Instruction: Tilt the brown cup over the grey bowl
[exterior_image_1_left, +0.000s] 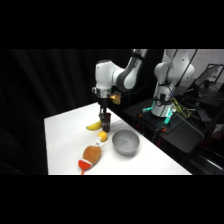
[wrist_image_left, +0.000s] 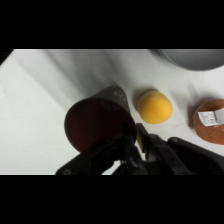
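Observation:
The brown cup (exterior_image_1_left: 105, 121) stands on the white table just behind the grey bowl (exterior_image_1_left: 125, 142), a small gap between them. My gripper (exterior_image_1_left: 104, 115) comes straight down onto the cup's top. In the wrist view the brown cup (wrist_image_left: 97, 122) fills the centre, its dark mouth facing the camera. There my gripper (wrist_image_left: 127, 139) is opening at the cup's near rim, one finger along its outer wall. Only a grey arc of the bowl (wrist_image_left: 197, 59) shows at the top right of the wrist view.
A banana (exterior_image_1_left: 93, 126) lies left of the cup and a small yellow fruit (exterior_image_1_left: 102, 136) (wrist_image_left: 154, 106) sits in front of it. A brown-and-red plush toy (exterior_image_1_left: 91, 155) (wrist_image_left: 210, 120) lies nearer the table's front. Dark equipment stands beyond the table's right edge (exterior_image_1_left: 155, 145).

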